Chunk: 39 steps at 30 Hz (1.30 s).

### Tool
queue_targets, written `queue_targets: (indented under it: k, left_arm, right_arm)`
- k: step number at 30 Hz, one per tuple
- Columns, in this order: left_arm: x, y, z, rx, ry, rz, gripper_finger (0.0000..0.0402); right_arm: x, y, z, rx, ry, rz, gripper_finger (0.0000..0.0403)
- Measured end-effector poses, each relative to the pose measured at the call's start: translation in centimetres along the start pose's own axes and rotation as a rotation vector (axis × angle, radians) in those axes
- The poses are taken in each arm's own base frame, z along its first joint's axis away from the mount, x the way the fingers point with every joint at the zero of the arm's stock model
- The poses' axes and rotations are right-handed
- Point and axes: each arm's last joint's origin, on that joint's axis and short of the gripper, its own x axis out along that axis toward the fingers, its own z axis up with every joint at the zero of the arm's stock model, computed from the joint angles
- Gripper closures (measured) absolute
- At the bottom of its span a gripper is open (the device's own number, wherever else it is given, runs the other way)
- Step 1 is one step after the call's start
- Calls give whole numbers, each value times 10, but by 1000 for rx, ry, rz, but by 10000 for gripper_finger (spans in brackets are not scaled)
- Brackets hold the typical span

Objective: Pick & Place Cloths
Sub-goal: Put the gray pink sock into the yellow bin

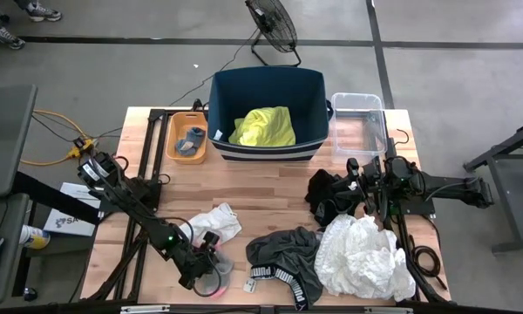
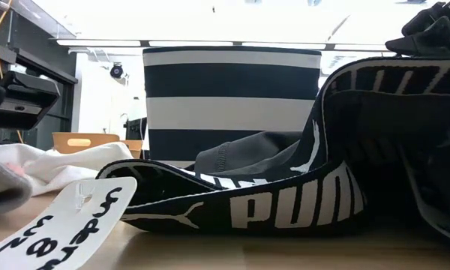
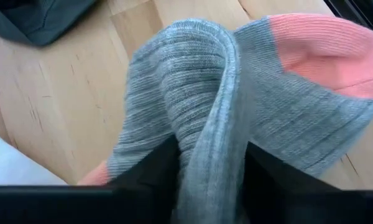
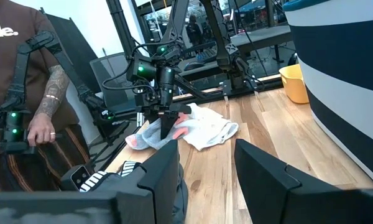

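The worktop [image 1: 270, 187] is pale planked wood, matt with visible grain. The sock [image 3: 224, 112] is ribbed grey knit with soft pink patches; the shorts [image 1: 288, 253] are smooth dark cloth with a woven lettered waistband [image 2: 285, 206]. At twelve o'clock, the bin [image 1: 270, 148] looks like striped fabric, beside a clear glossy plastic box [image 1: 359, 122].

place: robotics lab | signs: concrete floor [image 1: 471, 87]; floor fan [image 1: 273, 24]; person [image 4: 25, 93] wearing control rig

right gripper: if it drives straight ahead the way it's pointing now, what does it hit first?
Probably the grey-pink sock held up by the left gripper, with the white cloth beside it. Bare table lies in between; depth is unclear.
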Motion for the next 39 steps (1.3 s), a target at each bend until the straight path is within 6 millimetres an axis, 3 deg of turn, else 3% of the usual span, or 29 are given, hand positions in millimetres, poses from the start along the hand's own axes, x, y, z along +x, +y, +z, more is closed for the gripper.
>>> queue_targets:
  k: [5, 7, 16, 29, 39]
  left_arm:
    - [0, 0, -1, 1, 9, -22, 361]
    - [0, -1, -1, 1, 13, -38, 378]
    - [-22, 0, 7, 30, -33, -104, 377]
    - [-101, 8, 34, 60, -332, -187, 377]
    - [-152, 21, 32, 17, -457, -142, 377]
  right_arm:
    - [0, 0, 0, 0, 0, 0, 254]
    - [0, 0, 0, 0, 0, 0, 254]
    - [0, 0, 0, 0, 0, 0, 254]
    - [0, 0, 0, 0, 0, 0, 254]
    - [0, 0, 0, 0, 0, 0, 254]
